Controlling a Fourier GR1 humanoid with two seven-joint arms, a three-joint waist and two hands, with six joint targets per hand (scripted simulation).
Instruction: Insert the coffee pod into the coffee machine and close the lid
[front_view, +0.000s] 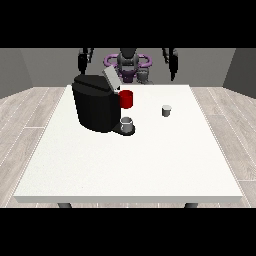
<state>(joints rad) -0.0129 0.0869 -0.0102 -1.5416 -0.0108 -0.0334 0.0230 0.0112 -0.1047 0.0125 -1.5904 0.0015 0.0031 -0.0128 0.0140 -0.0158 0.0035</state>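
A black coffee machine (95, 102) stands on the white table (130, 160) left of centre, its grey lid (111, 79) tilted up and open. A grey cup (127, 124) sits on its drip base. A small grey coffee pod (166, 110) stands upright on the table to the right of the machine. Both hands hang down at either side of the robot's waist, far behind the machine and the pod: the hand at the view's left (85, 58) and the hand at the view's right (171, 60). Neither holds anything.
The machine's red pod holder is on its right side. The robot's torso (128, 65) is behind the table's far edge. Wooden floor surrounds the table.
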